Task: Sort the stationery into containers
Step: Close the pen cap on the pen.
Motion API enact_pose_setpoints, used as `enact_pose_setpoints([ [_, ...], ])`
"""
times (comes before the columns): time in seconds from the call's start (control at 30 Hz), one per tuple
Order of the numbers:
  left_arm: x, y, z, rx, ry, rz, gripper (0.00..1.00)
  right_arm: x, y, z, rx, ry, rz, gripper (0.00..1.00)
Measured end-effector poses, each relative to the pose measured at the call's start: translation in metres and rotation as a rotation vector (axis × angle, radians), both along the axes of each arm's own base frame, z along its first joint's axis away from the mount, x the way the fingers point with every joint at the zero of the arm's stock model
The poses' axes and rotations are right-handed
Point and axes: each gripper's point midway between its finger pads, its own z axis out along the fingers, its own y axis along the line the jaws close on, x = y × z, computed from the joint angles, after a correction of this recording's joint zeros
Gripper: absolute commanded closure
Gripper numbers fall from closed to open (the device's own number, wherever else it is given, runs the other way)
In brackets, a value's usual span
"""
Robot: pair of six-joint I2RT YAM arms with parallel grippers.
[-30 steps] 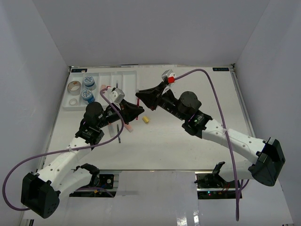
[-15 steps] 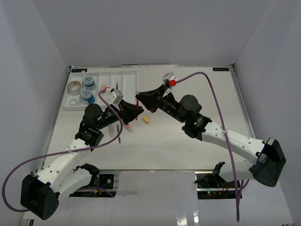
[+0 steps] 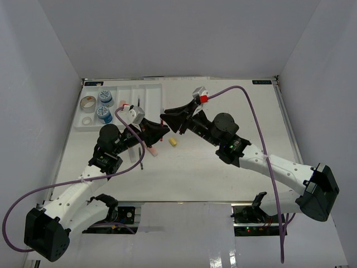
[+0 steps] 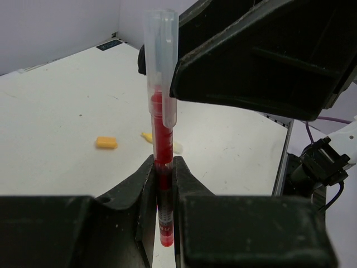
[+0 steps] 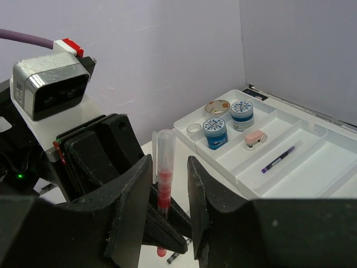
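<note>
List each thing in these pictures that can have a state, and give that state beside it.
Red pen: upright, capped, clamped low down in the left claw.
Left claw: shut on the red pen.
Right claw: open, fingers either side of the pen's cap.
Tray: partly filled.
Tubs: upright, closed, in the tray.
Tape roll: flat in the tray.
Purple pen: lying in the tray.
Yellow eraser: loose on the table, outside the tray.

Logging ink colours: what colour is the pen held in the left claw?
Red pen with a clear cap; clearest in the left wrist view.
</note>
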Motion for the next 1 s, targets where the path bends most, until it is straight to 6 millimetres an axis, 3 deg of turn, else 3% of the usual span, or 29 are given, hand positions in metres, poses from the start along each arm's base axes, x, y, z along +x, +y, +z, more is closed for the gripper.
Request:
enact_pose_setpoints([
  [0.3,0.001,0.000,0.004,-0.009,-0.017,0.004,1.00,-0.002,-0.003,-0.011,-0.032,0.018,0.001,0.42],
  [0.4,0.001,0.000,0.004,-0.009,-0.017,0.004,1.00,-0.006,-0.007,-0.008,-0.039,0.017,0.003,0.28],
  [0.57,0.001,0.001,0.003,-0.001,-0.023,0.005,1.00,-0.013,-0.020,-0.007,-0.079,0.009,-0.004,0.11],
  [0.67,0.000,0.000,0.001,0.013,-0.031,-0.003,1.00,-0.017,-0.030,-0.007,-0.122,-0.007,-0.018,0.07],
  [0.7,-0.001,0.000,0.000,0.019,-0.033,-0.010,1.00,-0.019,-0.034,-0.007,-0.138,-0.021,-0.021,0.01],
  [0.77,-0.004,-0.002,-0.002,0.029,-0.038,-0.032,1.00,-0.022,-0.042,-0.004,-0.163,-0.058,-0.027,0.05],
  [1.0,-0.019,-0.009,-0.003,0.050,-0.062,-0.135,1.00,-0.030,-0.051,0.022,-0.250,-0.215,0.019,0.00],
])
